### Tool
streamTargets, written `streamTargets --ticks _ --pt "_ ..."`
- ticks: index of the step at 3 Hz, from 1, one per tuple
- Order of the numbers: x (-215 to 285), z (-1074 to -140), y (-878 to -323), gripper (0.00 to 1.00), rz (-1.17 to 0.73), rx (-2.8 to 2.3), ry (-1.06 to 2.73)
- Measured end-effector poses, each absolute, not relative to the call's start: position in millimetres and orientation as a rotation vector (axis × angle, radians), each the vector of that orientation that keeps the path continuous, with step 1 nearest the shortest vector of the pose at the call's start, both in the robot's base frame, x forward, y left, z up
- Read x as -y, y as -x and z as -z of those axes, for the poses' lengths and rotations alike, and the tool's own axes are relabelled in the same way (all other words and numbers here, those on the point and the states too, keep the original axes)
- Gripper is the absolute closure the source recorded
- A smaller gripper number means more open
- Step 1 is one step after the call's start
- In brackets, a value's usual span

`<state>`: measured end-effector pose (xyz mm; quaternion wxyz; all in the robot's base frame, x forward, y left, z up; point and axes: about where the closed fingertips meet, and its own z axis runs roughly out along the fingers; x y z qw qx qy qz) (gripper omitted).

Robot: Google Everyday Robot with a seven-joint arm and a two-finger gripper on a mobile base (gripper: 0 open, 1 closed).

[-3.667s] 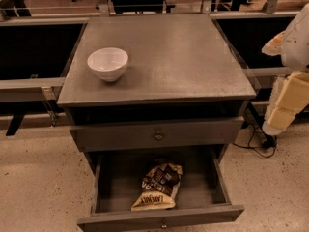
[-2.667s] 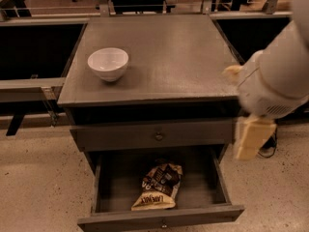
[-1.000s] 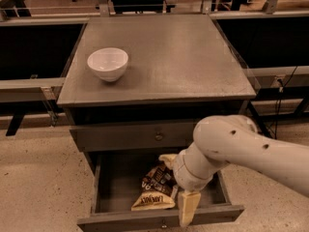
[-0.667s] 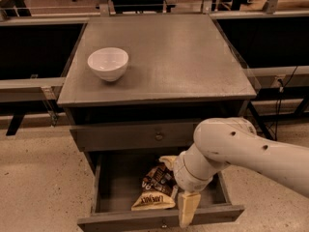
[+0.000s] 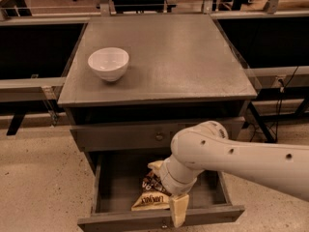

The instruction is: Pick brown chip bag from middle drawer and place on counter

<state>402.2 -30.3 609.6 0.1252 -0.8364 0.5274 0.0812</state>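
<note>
from the one camera view i see the middle drawer (image 5: 110, 190) standing open at the near bottom, its front panel partly cut off by the frame edge. the brown chip bag (image 5: 150, 200) lies inside it, its right part hidden behind the arm (image 5: 241, 158). the gripper (image 5: 164, 193) sits low in the drawer, right at the bag; i cannot tell whether it has clenched. a white bowl (image 5: 108, 63) stands far left on the counter (image 5: 178, 52).
</note>
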Motion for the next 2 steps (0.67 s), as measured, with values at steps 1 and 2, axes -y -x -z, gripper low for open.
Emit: streamTargets --ticks 1,2 --pt "-7 -588 -421 0.0 -0.27 -1.369 2.429" --pt "-14 -572 -418 0.0 -0.329 -1.294 2.444"
